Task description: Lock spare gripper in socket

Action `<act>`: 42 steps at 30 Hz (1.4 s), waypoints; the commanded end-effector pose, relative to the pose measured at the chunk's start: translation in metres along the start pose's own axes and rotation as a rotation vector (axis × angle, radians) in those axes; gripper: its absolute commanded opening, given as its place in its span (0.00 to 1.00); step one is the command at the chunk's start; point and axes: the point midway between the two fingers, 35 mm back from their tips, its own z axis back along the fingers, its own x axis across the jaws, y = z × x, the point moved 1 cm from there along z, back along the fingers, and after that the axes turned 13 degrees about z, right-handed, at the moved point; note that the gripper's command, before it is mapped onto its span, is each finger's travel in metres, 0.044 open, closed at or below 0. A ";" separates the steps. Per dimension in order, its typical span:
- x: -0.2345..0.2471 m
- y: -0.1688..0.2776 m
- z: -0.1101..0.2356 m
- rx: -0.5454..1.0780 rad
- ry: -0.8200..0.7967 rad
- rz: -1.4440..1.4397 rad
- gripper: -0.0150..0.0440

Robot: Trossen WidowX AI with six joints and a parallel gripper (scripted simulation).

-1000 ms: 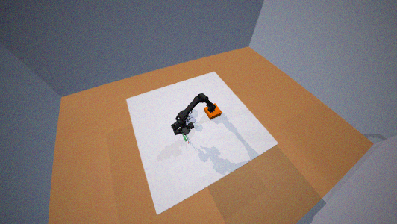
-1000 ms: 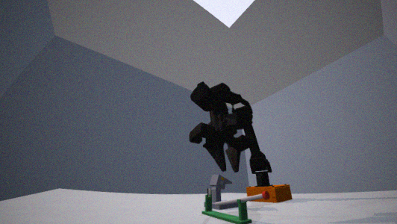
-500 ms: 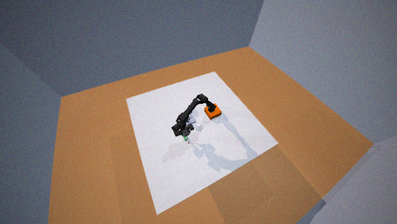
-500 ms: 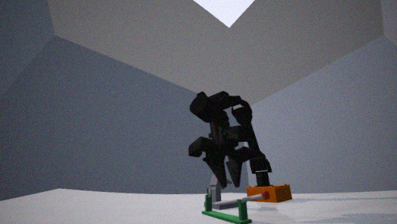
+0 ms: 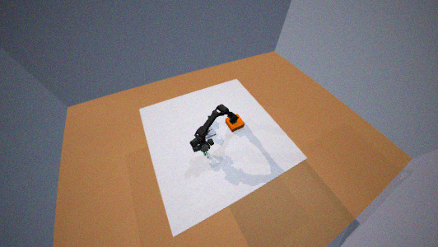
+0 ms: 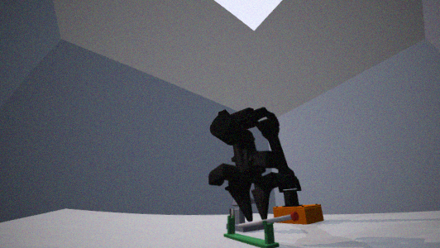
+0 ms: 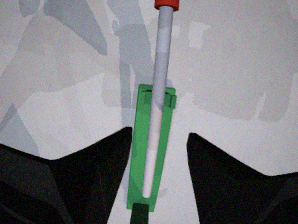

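One grey pin [image 7: 161,63] with a red cap [image 7: 166,2] is the thing to deal with first, and it lies through the green mount [image 7: 149,152] on the white mat [image 5: 173,123], straight below the gripper [image 7: 157,183]. In the wrist view the pin's long axis runs from about 6 o'clock up to just past 12 o'clock, with the capped end at the top, clear of the mount, and the plain end down between the two dark fingers. From the side it slants up over one of the mount's two green posts [image 6: 269,234], cap toward the orange base [image 6: 308,212] of the arm at 3 o'clock. It looks like a thin, stiff, light rod with a smooth round shaft, so it may roll or slide in a loose pinch; the bare shaft between the mount and the cap seems the best place to take it, since the cap's shoulder would stop the fingers slipping off during a pull along the axis toward 12 o'clock. The fingers stand a little under half open, one on each side of the mount with a gap to it on both sides, and they have hold of nothing. A small grey piece [image 6: 236,213] behind the mount may be the spare tool, but it is too hidden to tell
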 end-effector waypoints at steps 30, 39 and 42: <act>0.005 0.004 -0.026 0.003 -0.011 -0.001 0.25; 0.005 0.003 -0.022 0.002 -0.011 0.000 0.25; 0.005 0.002 -0.016 0.001 -0.011 0.001 0.25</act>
